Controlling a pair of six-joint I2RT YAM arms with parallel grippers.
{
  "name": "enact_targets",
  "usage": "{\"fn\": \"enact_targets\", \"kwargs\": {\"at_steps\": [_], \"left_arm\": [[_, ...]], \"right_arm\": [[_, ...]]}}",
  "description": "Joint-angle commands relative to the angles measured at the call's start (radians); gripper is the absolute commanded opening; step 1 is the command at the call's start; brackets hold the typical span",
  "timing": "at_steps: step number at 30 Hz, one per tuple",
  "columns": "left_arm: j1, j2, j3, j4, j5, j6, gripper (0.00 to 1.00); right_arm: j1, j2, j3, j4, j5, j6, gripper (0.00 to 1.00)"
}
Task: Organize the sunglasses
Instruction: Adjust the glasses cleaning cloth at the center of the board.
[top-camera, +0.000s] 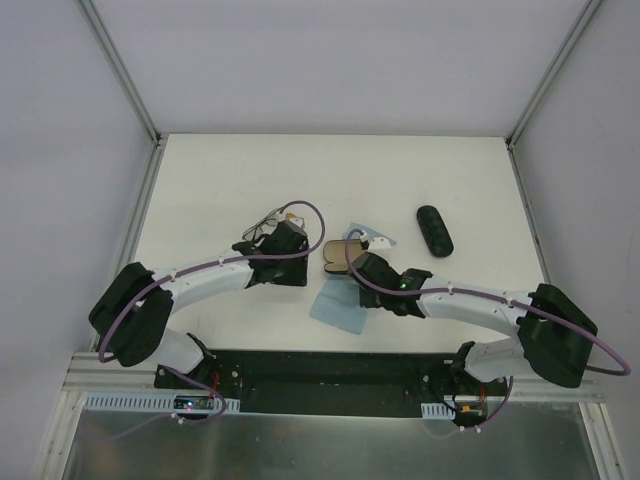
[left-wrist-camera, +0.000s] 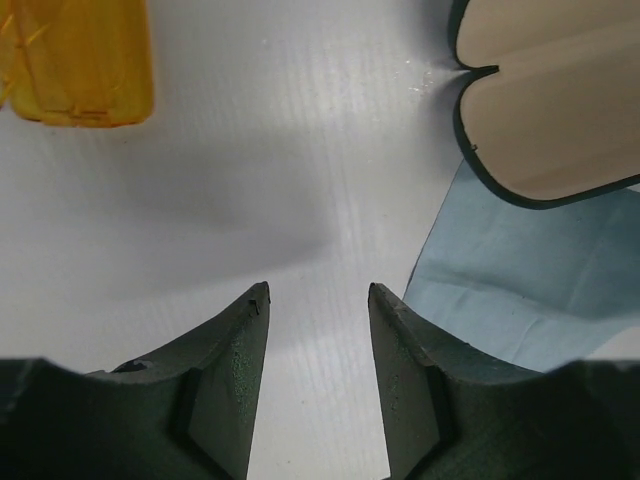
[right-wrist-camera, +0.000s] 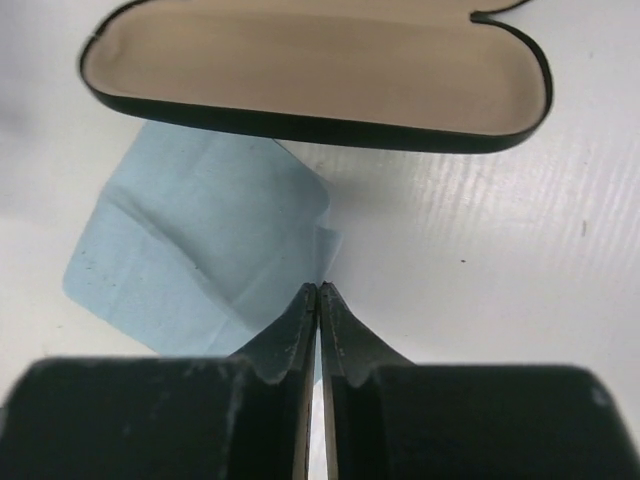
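On your left, the wire-framed sunglasses (top-camera: 264, 226) lie on the white table (top-camera: 220, 180), just beyond your left gripper (left-wrist-camera: 318, 290). Its fingers stand wide apart over bare table and hold nothing. The orange sunglasses (left-wrist-camera: 80, 60) lie just ahead of it, partly cut off at the wrist view's upper left. The open case (left-wrist-camera: 560, 110) lies between your two grippers, showing only its tan lining. A light-blue cloth (right-wrist-camera: 190, 250) touches its near rim. Your right gripper (right-wrist-camera: 318, 290) is pressed fully closed at that cloth's edge; you cannot tell whether it pinches fabric. Farther right, well apart, lies a closed black case (top-camera: 434, 230).
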Motion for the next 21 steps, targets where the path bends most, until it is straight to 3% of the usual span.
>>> {"fn": "enact_targets", "kwargs": {"at_steps": [1, 3, 5, 7, 13, 21], "left_arm": [[-0.036, 0.071, 0.077, 0.032, 0.028, 0.026, 0.43], [-0.046, 0.106, 0.106, 0.032, 0.036, 0.029, 0.41], [-0.056, 0.136, 0.126, 0.033, 0.042, 0.030, 0.42], [-0.062, 0.156, 0.140, 0.032, 0.044, 0.035, 0.41], [-0.066, 0.173, 0.154, 0.032, 0.062, 0.063, 0.38], [-0.065, 0.094, 0.106, 0.032, 0.053, 0.150, 0.41]], "right_arm": [[-0.030, -0.020, -0.029, -0.027, -0.009, -0.004, 0.10], [-0.047, -0.024, -0.050, -0.017, -0.024, 0.013, 0.18], [-0.061, -0.045, -0.078, -0.007, -0.038, 0.025, 0.33], [-0.068, -0.076, -0.106, 0.007, -0.044, 0.028, 0.39], [-0.075, -0.135, -0.153, -0.011, -0.087, 0.004, 0.39], [-0.073, -0.227, -0.201, 0.012, -0.148, -0.039, 0.40]]}}
